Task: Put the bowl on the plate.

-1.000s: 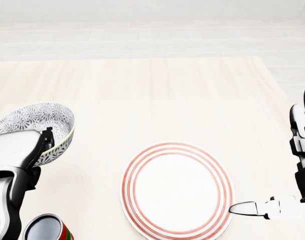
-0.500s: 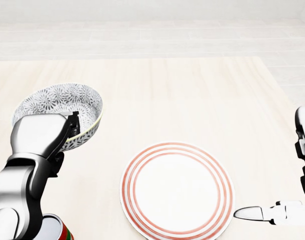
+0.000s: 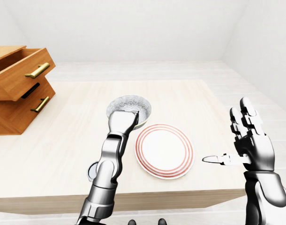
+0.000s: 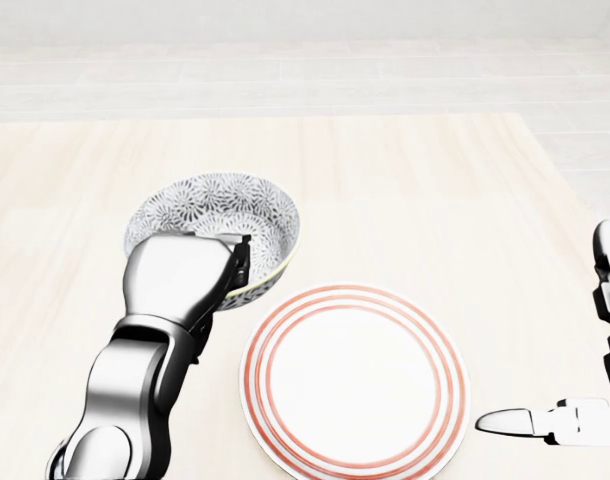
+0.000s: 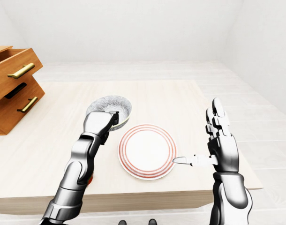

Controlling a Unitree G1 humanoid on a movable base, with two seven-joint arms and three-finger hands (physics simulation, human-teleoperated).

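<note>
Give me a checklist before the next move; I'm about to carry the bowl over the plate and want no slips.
1. Left hand grips the bowl at its rim: ok.
2. Bowl above the plate: not ok; in the head view it is up-left of it.
3. Plate bare: ok.
4. Right hand open and apart from the plate: ok.
5. Bowl lifted off the table: ok.
</note>
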